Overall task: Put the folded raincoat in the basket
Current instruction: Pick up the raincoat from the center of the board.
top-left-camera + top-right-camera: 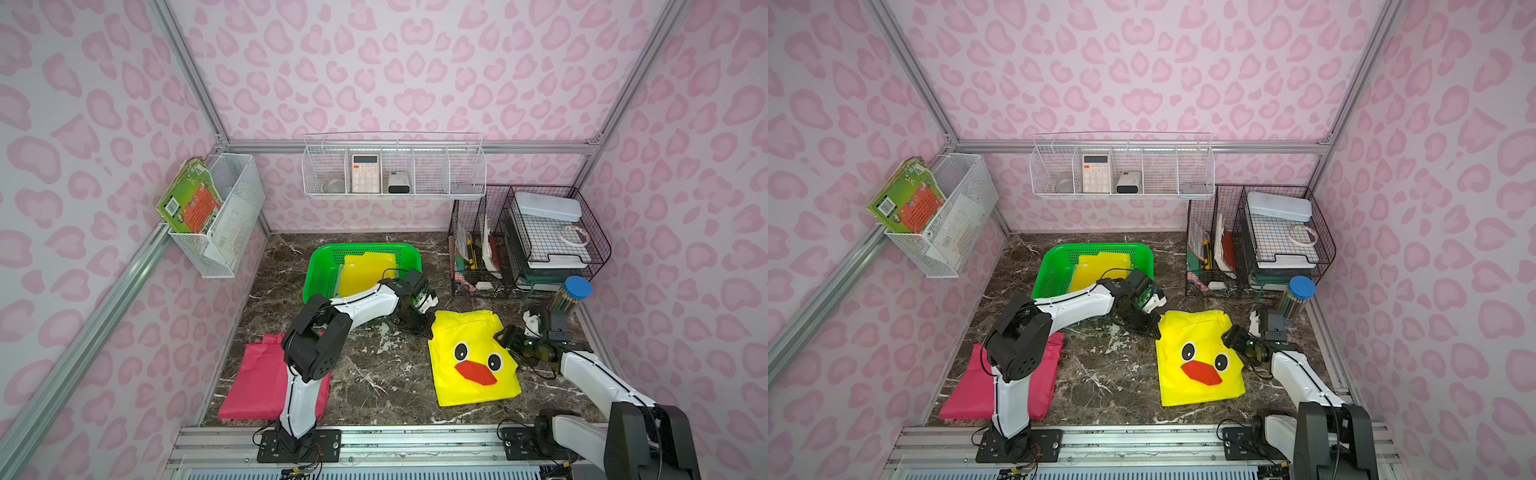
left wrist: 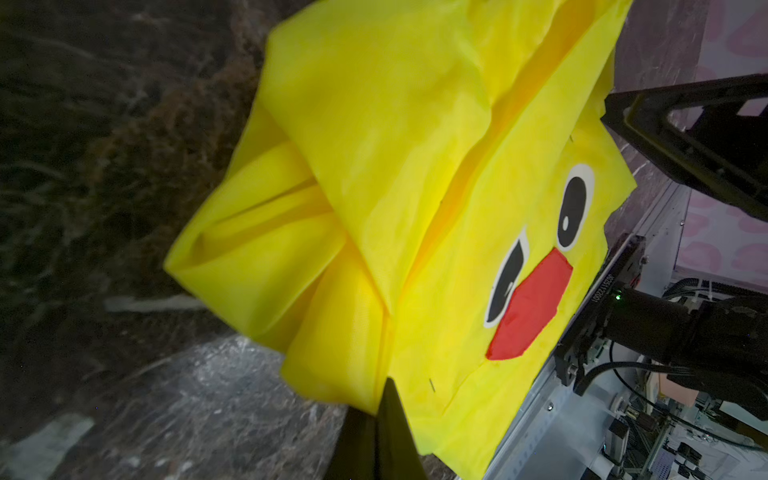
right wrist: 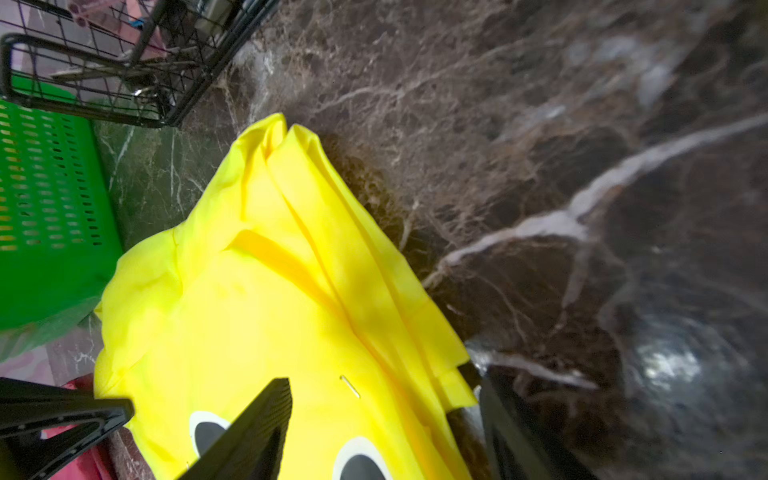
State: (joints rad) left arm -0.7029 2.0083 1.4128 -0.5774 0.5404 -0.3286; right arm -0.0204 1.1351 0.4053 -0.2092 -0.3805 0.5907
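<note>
The folded yellow raincoat [image 1: 469, 357] [image 1: 1200, 353] with a duck face lies on the dark marble table, right of centre. My left gripper [image 1: 430, 326] [image 1: 1153, 328] [image 2: 384, 395] is shut on its far left corner; the left wrist view shows yellow fabric pinched at the tips. My right gripper [image 1: 503, 336] [image 1: 1228, 334] [image 3: 384, 386] is open at the raincoat's right edge. One of its fingers [image 3: 257, 424] is over the fabric [image 3: 249, 311] and the other over bare table. The green basket [image 1: 322, 266] [image 1: 1054, 266] [image 3: 45, 187] stands behind the raincoat, to the left.
Another folded yellow garment [image 1: 365, 274] lies inside the basket. A pink folded garment [image 1: 255, 382] lies at the front left, under the left arm. A black wire rack [image 1: 528, 241] and a blue-lidded pencil jar [image 1: 571, 295] stand at the back right. White wire baskets [image 1: 395, 166] hang on the walls.
</note>
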